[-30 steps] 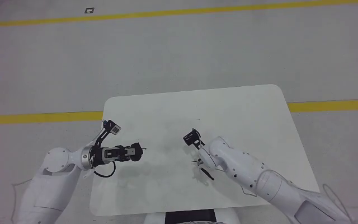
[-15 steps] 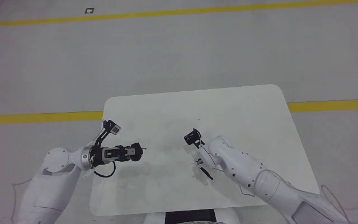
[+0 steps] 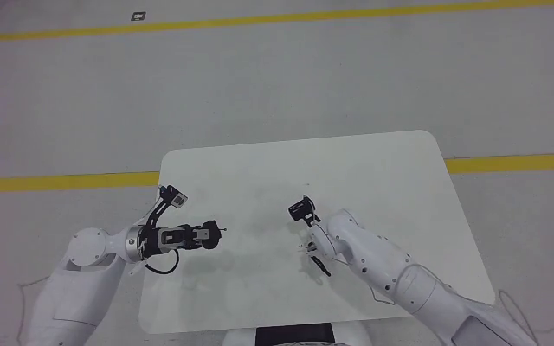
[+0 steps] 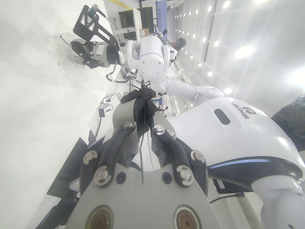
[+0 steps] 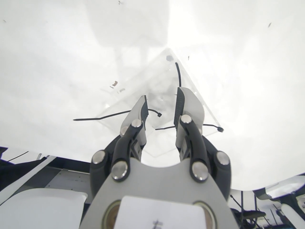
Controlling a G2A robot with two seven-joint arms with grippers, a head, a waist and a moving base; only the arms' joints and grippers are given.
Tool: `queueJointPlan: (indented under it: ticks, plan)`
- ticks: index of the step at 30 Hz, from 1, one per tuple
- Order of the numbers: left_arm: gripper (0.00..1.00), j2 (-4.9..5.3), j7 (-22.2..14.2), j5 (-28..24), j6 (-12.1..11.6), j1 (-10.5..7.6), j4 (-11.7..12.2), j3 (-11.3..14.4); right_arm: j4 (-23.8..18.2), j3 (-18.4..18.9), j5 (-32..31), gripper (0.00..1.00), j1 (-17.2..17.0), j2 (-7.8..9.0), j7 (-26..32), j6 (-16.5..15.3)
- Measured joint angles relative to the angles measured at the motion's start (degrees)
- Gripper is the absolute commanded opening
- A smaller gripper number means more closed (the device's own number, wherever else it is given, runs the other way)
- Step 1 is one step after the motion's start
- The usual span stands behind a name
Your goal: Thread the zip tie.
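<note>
Lying on clear plate (image 5: 155, 79), zip ties (image 5: 107, 117)

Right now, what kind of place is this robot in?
Probably a big robot lab or factory-like hall: a yellow line on the grey floor, a white table, and rows of ceiling lights over workbenches far behind.

Right hand (image 5: 162, 94) partly hides one zip tie (image 5: 107, 117).

This was a large robotics hall: pale floor (image 3: 346, 86) with yellow lines (image 3: 260, 19), a high ceiling (image 4: 243, 29) with rows of lamps (image 4: 226, 4), and workstations (image 4: 143, 17) beyond the white tabletop (image 3: 389, 173).
</note>
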Motion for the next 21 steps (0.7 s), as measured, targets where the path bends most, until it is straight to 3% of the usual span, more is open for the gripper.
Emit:
queueJointPlan:
  ticks: [21]
  plan:
    - [0.0, 0.0, 0.0, 0.0, 0.0, 0.0, 0.0, 0.0, -1.0, 6.0, -4.4, 0.3, -4.1, -1.97, 0.0, 0.0]
